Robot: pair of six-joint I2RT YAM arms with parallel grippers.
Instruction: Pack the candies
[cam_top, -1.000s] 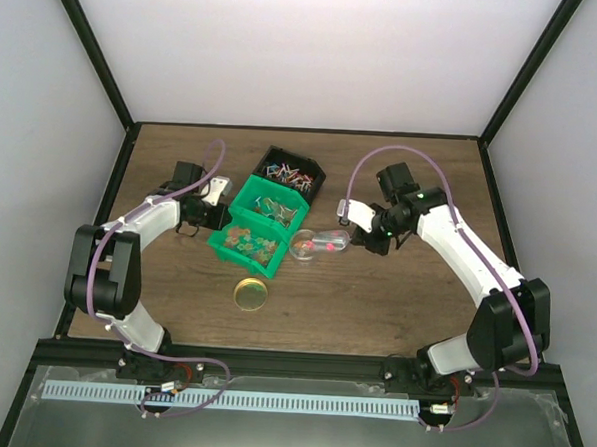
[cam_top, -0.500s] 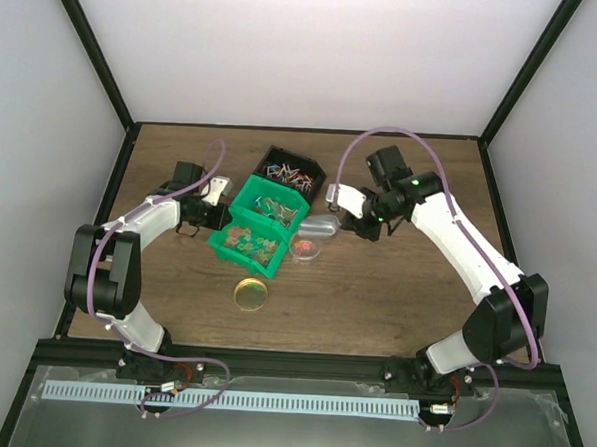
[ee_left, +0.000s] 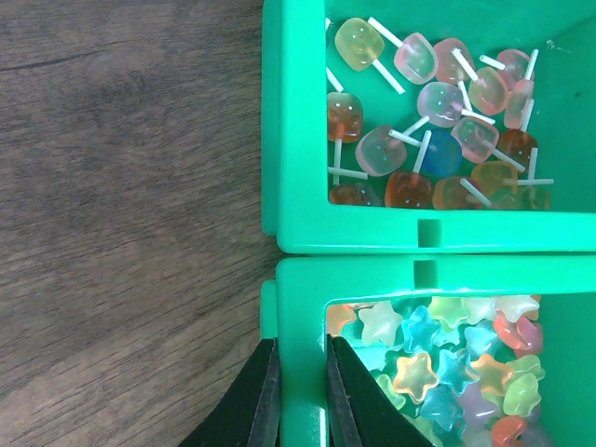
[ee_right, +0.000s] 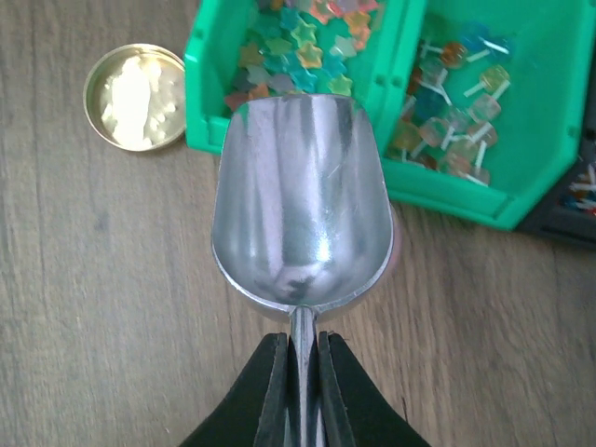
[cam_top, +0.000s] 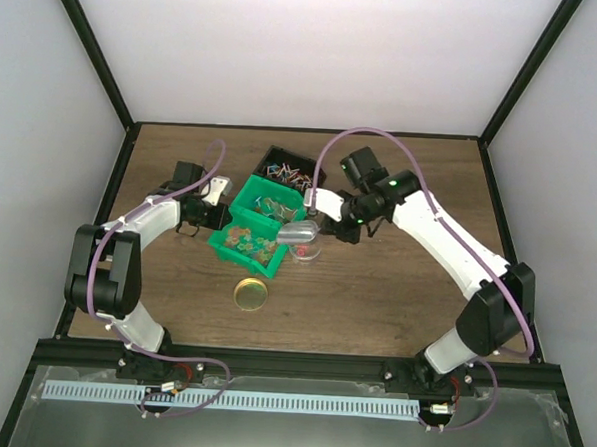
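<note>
The candies are small coloured stars (ee_left: 447, 368) in the near green bin (cam_top: 239, 252) and stick sweets (ee_left: 438, 121) in the second green bin (cam_top: 269, 210). The stars also show in the right wrist view (ee_right: 298, 42). My left gripper (ee_left: 300, 396) is shut on the near bin's left wall; in the top view it (cam_top: 215, 217) is at that bin's left side. My right gripper (ee_right: 300, 372) is shut on the handle of the silver scoop (ee_right: 298, 196), which is empty. The scoop (cam_top: 298, 234) hovers over a clear jar (cam_top: 307, 252), its mouth at the near bin's edge.
A round gold lid (cam_top: 252, 294) lies on the wood in front of the bins, also in the right wrist view (ee_right: 135, 98). A black bin (cam_top: 291, 170) of mixed wrapped sweets stands behind the green ones.
My right arm has swung left with the scoop, from right of the jar to over it, up to the near green bin. The left arm and bins have not moved.
</note>
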